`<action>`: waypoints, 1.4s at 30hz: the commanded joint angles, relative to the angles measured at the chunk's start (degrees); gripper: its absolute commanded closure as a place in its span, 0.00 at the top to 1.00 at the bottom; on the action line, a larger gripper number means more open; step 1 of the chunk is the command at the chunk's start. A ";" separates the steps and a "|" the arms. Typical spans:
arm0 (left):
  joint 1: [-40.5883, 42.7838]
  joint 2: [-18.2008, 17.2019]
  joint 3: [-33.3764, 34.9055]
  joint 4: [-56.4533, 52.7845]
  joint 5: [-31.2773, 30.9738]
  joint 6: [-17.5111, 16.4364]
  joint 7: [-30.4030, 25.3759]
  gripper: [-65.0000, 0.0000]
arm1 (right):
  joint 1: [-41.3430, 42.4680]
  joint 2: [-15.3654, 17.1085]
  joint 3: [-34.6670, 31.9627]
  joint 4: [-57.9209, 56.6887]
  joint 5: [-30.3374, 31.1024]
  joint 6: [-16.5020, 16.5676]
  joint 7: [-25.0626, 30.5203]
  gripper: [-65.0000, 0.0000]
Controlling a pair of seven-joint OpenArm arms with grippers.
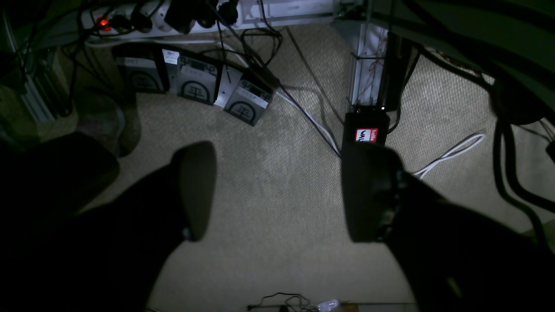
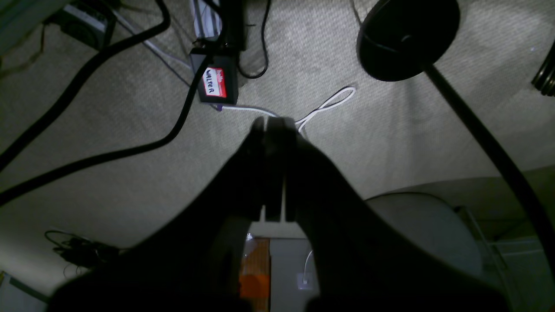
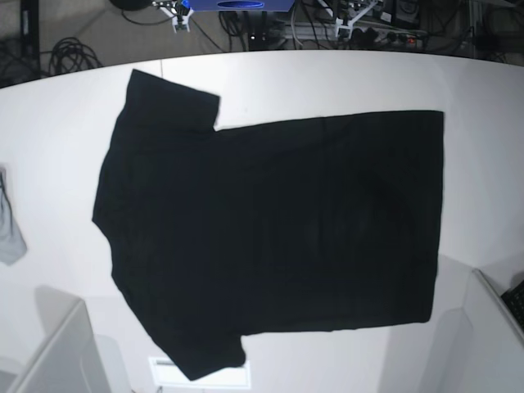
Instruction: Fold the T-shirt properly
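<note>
The black T-shirt (image 3: 270, 229) lies flat and spread out on the white table (image 3: 344, 82), plain side up, with its sleeves at the left and its hem at the right. No print shows. In the left wrist view my left gripper (image 1: 282, 195) hangs open over the carpet floor, off the table, with nothing between its fingers (image 1: 197, 190). My right gripper (image 2: 274, 123) is shut and empty, also above the floor. Neither gripper touches the shirt, and neither shows in the base view.
A small grey cloth (image 3: 10, 221) lies at the table's left edge. Pale arm parts (image 3: 57, 352) sit at the lower corners. On the floor are a power strip (image 1: 143, 19), power bricks (image 1: 195, 80), a labelled black box (image 2: 215, 82), cables and a round black stand base (image 2: 407, 37).
</note>
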 commanded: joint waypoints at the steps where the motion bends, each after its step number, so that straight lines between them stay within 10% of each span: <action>1: 0.45 -0.06 -0.08 0.20 -0.03 0.21 0.01 0.54 | -0.33 0.25 -0.03 0.02 0.03 -0.34 0.03 0.00; 7: 0.54 -0.06 -0.08 0.20 -0.03 0.12 0.01 0.00 | 0.02 0.16 -0.12 0.02 0.03 -0.34 -0.23 0.00; 42: 0.54 -0.85 0.54 0.28 0.14 0.12 -0.08 0.00 | 1.70 0.25 -0.12 0.02 0.03 -0.34 0.03 0.00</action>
